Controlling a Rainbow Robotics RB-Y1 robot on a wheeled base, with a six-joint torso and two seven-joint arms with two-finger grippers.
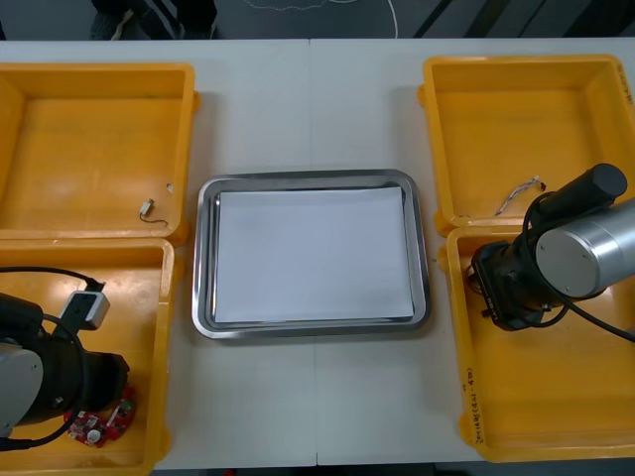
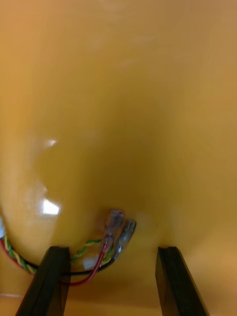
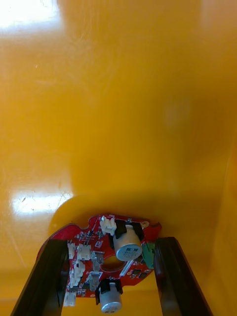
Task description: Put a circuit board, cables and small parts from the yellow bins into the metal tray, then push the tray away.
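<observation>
Left gripper (image 3: pixel 111 245), lower left, fingers (image 3: pixel 49 281) spread, straddles the circuit board (image 3: pixel 98 261); right gripper (image 2: pixel 112 249), likewise spread, straddles the cable (image 2: pixel 116 229) ends.

This looks like a robotics lab or an electronics workshop: a plain light table (image 1: pixel 308 109) with a seam down its middle, yellow bins (image 1: pixel 99 71) ranked along both sides, and a metal tray (image 1: pixel 203 258) lined white between them. One bin holds a round red circuit board (image 1: pixel 99 424), another a red and yellow cable (image 2: pixel 12 254), and a robot arm (image 1: pixel 585 248) reaches in over the stock, with dark floor beyond the far edge
</observation>
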